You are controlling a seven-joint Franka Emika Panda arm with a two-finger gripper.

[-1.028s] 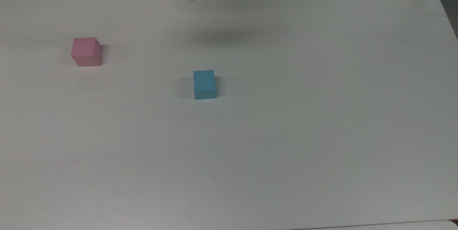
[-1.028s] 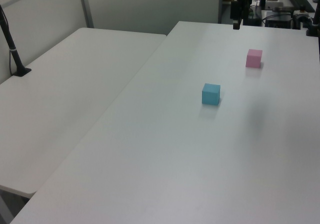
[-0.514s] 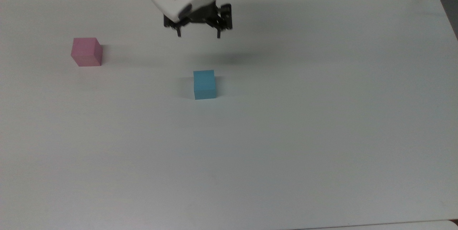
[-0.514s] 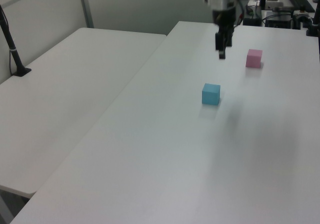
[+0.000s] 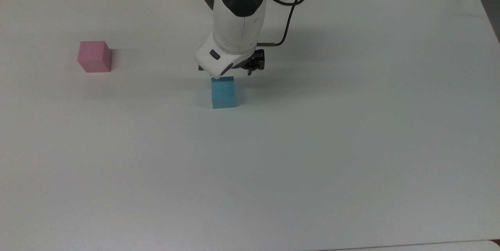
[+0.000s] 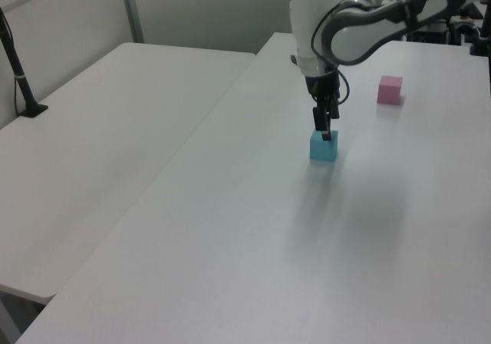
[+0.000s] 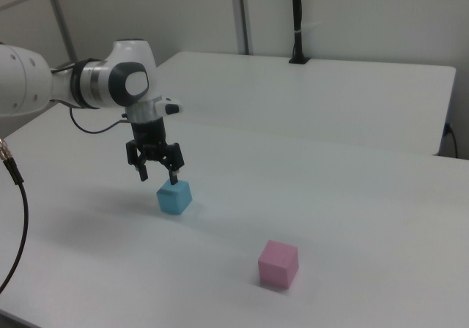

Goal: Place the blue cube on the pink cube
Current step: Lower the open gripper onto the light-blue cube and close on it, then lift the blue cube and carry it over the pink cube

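The white table (image 7: 352, 196) carried just two things. The gripper (image 7: 157, 173) hung with its fingers spread, just above the blue cube (image 7: 174, 197) and a little toward the right view's left of it, so the coming move was likely a small shift and a descent. The pink cube (image 7: 278, 264) sat well apart, with nothing between.

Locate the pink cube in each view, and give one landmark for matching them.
Top view: pink cube, far left, upper part.
Left view: pink cube, upper right.
Right view: pink cube, low, right of centre.
Landmark: the blue cube, just under the tool.
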